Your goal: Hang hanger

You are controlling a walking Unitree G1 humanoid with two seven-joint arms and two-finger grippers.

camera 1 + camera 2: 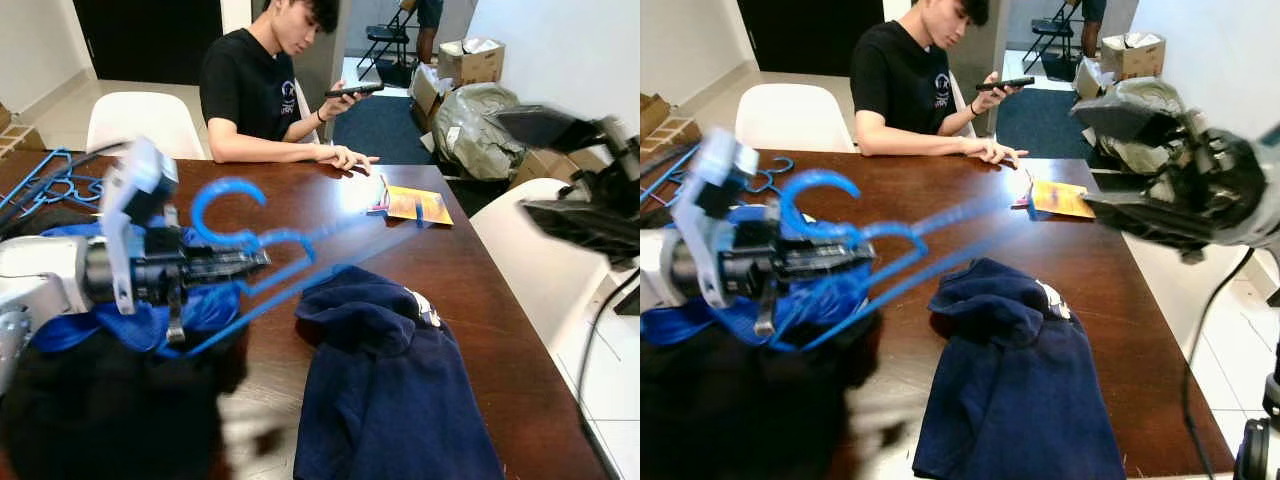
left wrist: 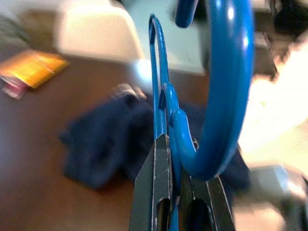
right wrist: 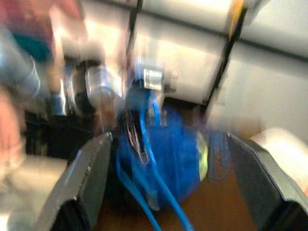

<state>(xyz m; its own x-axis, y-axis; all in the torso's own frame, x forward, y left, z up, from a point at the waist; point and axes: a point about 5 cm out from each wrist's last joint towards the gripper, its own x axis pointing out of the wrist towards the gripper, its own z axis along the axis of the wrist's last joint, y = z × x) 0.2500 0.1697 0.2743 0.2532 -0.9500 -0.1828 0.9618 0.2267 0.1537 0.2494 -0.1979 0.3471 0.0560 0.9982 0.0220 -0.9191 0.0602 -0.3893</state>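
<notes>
The blue plastic hanger (image 1: 262, 262) hangs above the counter (image 1: 470, 290), pinched at its neck below the hook by the left pincer (image 1: 262, 258) — light, stiff, slippery, likely to swivel. The right pincer (image 1: 1095, 160) gapes wide well away from the navy garment (image 1: 395, 390).

Two head cameras look forward and down across a brown table (image 1: 470, 290), sharing a dark blue garment (image 1: 1025, 390) and a seated person (image 1: 262, 80) at the far end. The left wrist camera looks closely along its fingers (image 2: 155, 185) toward that same garment. The right wrist camera, blurred, faces across the table toward the left gripper.
</notes>
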